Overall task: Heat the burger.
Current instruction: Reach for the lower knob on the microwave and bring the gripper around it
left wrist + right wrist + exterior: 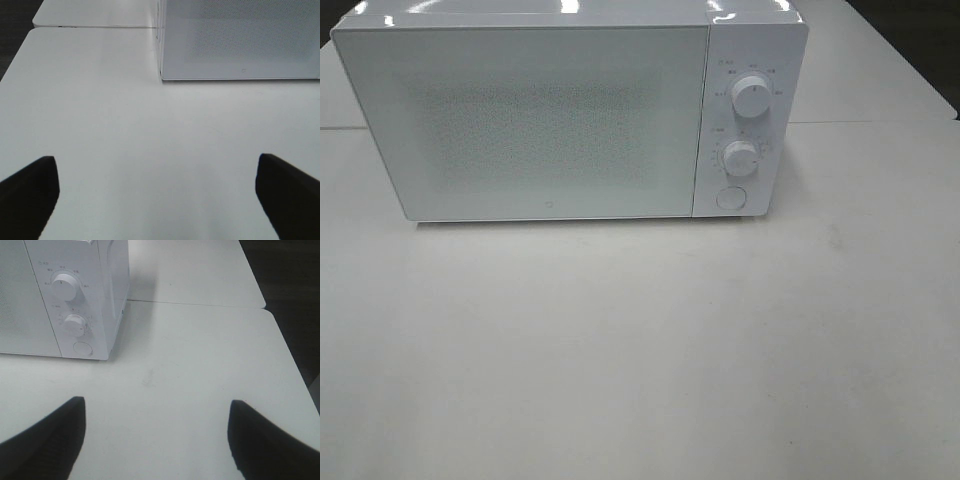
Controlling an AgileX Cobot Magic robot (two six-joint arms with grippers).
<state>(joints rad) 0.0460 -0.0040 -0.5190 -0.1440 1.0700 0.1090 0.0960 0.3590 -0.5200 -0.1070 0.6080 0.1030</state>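
Burger unseen, left end effector (156, 167), right end effector (157, 407) spread, wrist-view only

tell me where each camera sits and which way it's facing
Exterior high: mounted high off the arms, looking down at the closed microwave front and the white table; no robot part shows.
Left wrist: on the left arm, looking low across the table at the microwave's door corner; the open left gripper shows.
Right wrist: on the right arm, facing the microwave's control panel; the open right gripper shows.
Shared: all three see the microwave.
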